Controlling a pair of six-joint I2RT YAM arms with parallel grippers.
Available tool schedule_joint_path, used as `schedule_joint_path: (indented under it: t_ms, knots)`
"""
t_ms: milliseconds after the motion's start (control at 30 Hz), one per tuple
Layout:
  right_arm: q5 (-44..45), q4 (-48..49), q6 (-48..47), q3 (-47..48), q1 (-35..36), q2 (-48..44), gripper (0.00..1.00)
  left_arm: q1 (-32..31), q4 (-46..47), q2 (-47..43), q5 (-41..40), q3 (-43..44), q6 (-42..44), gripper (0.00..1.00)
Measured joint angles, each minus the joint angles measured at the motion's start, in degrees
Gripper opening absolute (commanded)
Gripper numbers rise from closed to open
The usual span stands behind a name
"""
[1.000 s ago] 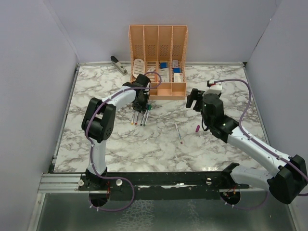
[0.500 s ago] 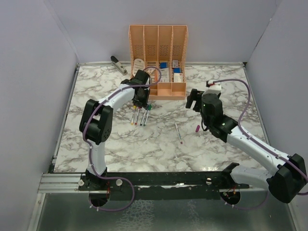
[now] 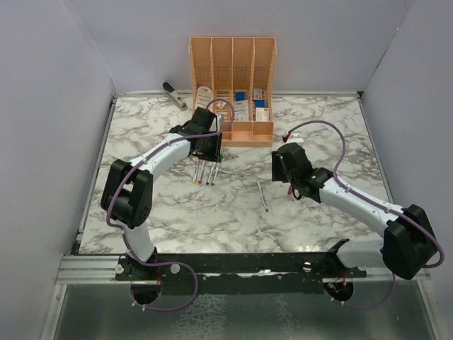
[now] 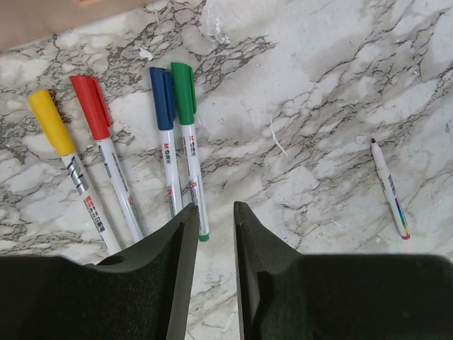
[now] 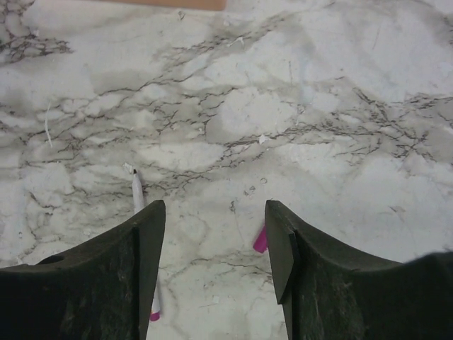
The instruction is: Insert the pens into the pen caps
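1. Four capped pens [image 4: 192,166] lie side by side on the table [image 4: 318,85]: yellow, red, blue and green. The left gripper [image 4: 214,209] has moved back a little from them. Its fingers are close together and hold nothing.
2. The right gripper [image 5: 212,209] has come down low over the pink cap [image 5: 260,239]. Its fingers are apart, but less wide than before, and they are empty.
3. One bare pen [image 5: 139,198] lies near that cap, not touching it. I think joining these two is the last job.
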Motion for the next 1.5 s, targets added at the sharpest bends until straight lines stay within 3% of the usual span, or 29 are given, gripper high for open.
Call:
schedule_joint_path:
  t_ms: [567, 767, 933, 1500]
  knots:
    - [-10.21, -1.70, -2.23, 3.06, 3.74, 13.31, 0.56, -0.48, 12.76, -13.86, 0.39, -15.45, -5.33, 0.29]
    - [-12.31, -1.25, -3.34, 5.64, 3.74, 15.19, 0.53, -0.48, 13.57, -13.94, 0.39, -16.57, -6.08, 0.29]
    - [-13.97, -0.17, -3.82, 6.78, 3.74, 17.64, 0.39, -0.48, 14.69, -13.94, 0.39, -16.59, -6.29, 0.29]
    - [-16.31, -0.35, -3.89, 6.78, 3.96, 21.59, 0.32, -0.48, 15.19, -13.94, 0.42, -16.59, -6.36, 0.30]
